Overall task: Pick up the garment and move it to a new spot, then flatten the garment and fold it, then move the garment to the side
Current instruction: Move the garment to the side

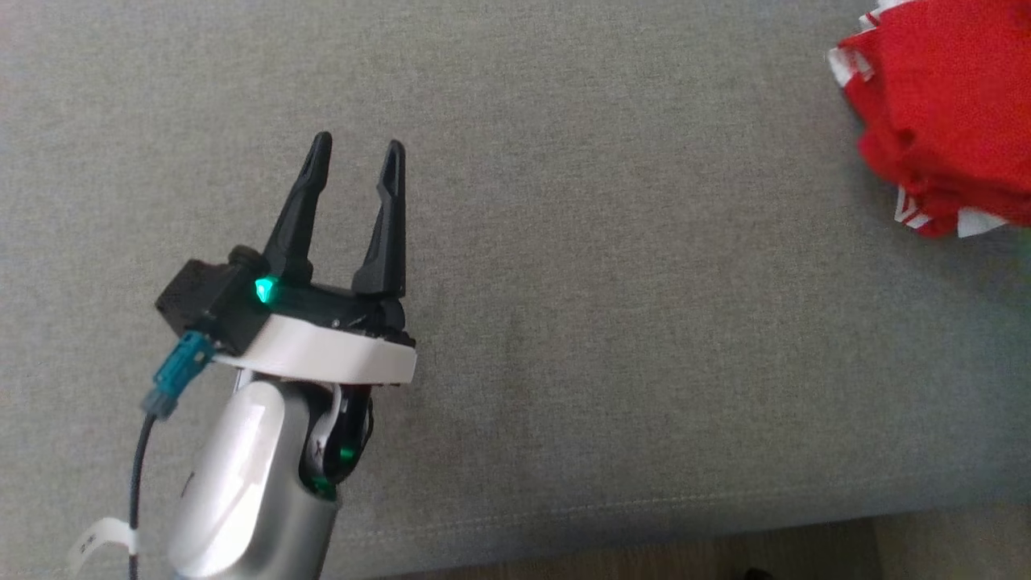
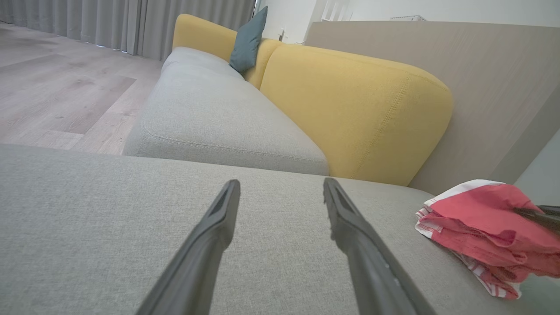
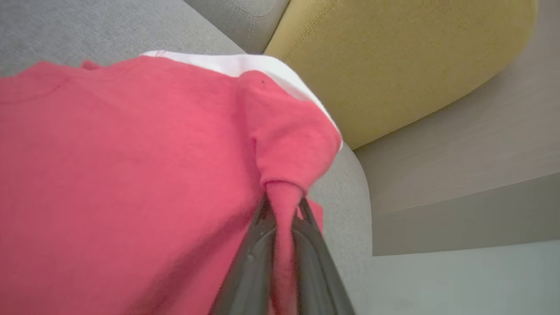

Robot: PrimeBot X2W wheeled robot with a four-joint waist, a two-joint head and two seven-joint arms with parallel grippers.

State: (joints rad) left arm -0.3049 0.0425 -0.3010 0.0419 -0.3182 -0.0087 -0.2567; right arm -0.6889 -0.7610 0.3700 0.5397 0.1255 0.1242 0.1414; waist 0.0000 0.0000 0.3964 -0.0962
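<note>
Red garment (image 1: 942,105) lies bunched in layers near right-hand corner of grey seat cushion (image 1: 604,362), close to yellow backrest (image 2: 358,109). Right gripper (image 3: 284,214): jaws clenched on narrow pinch of garment's upper layer. Left gripper (image 1: 358,149): jaws released, empty, above bare cushion toward its front edge, well apart from garment.

Step, judged: shifting garment to its spot.

Pinch looks thin, so lift slowly and watch for slip. Raise cloth clear of cushion before travelling. Left jaws could take an opposite edge.
</note>
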